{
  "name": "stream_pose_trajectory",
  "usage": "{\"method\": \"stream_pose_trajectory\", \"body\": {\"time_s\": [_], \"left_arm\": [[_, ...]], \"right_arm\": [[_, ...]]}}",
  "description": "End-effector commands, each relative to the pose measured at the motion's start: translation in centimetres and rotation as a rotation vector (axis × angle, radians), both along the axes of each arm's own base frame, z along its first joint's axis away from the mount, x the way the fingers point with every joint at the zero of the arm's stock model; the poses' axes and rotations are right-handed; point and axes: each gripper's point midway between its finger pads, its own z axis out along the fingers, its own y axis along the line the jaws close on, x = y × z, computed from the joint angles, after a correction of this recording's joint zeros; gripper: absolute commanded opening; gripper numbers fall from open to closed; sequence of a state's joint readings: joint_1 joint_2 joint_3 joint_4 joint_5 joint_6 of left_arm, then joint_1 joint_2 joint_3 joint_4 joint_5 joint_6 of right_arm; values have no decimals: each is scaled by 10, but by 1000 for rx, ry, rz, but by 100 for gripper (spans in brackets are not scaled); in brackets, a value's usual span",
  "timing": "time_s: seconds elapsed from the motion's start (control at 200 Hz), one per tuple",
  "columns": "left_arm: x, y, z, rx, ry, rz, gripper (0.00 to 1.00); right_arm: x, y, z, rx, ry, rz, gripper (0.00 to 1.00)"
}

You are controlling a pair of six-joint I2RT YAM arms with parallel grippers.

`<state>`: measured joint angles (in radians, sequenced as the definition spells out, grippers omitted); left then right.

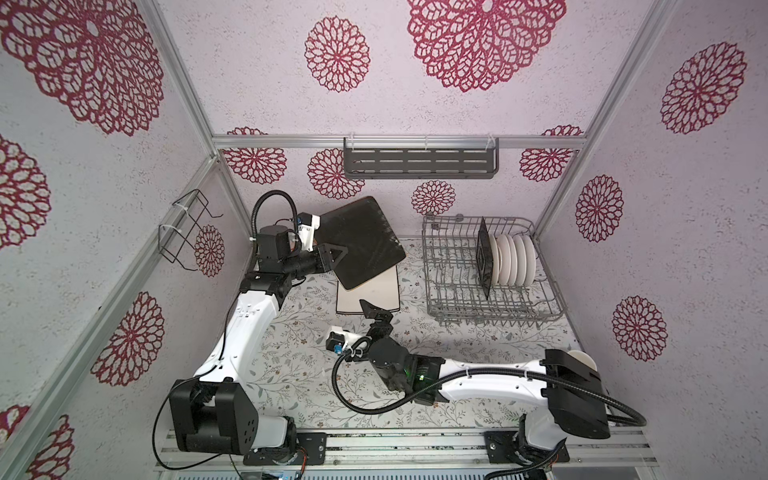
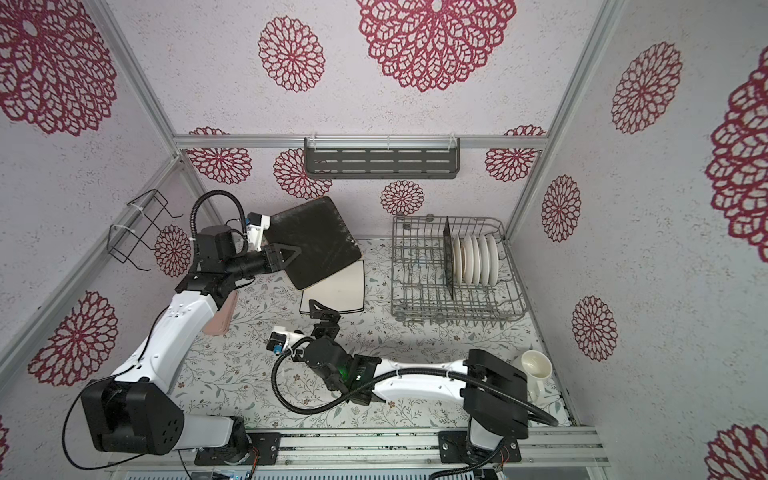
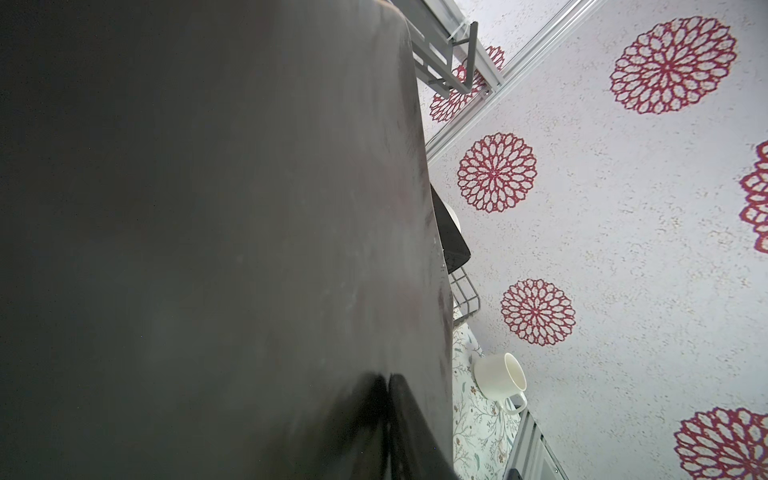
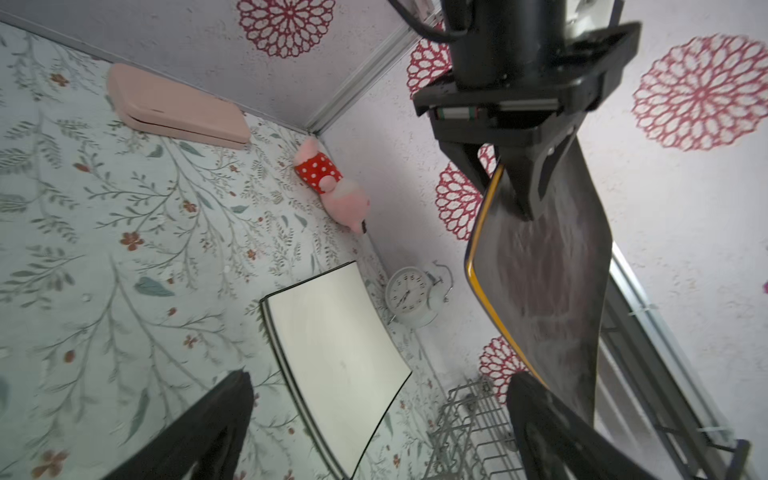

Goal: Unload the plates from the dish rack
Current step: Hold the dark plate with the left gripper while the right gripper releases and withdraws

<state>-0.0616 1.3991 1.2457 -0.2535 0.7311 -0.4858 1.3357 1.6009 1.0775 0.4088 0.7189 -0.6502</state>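
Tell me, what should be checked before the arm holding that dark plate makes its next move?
1. Grip of the left hand on the black-backed plate: ok, it is clamped on the plate's edge.
2. Landing spot: ok, the white square plate lies flat on the table below it.
3. Path clear of the right hand: not ok, it hangs open at the white plate's near edge.
4. Held plate level: not ok, it is tilted.
5. Emptying of the dish rack: not ok, one dark square plate and a row of round white plates stand in it.
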Motion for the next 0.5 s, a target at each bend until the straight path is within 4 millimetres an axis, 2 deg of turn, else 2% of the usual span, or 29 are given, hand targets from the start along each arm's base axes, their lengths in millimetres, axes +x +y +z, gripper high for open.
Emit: {"method": "stream_pose_trajectory", "body": {"time_s": [0.0,0.15,0.23,0.25,0.385,0.49], "left_arm": [[0,0,50,-6,-185,-17,0],[-5,2,44,29,-165,-10,0],[-8,4,42,42,-163,-3,0],[-9,4,42,45,-161,-1,0],[-15,6,35,68,-137,3,0],[-21,8,29,85,-124,7,0]], "right_arm": [[-12,-19,-15,35,190,19,98],[-16,-39,6,145,343,92,95],[-16,-50,26,228,414,126,94],[-5,-59,32,253,425,107,94],[8,-83,64,369,537,152,90],[19,-96,78,410,601,163,87]]}}
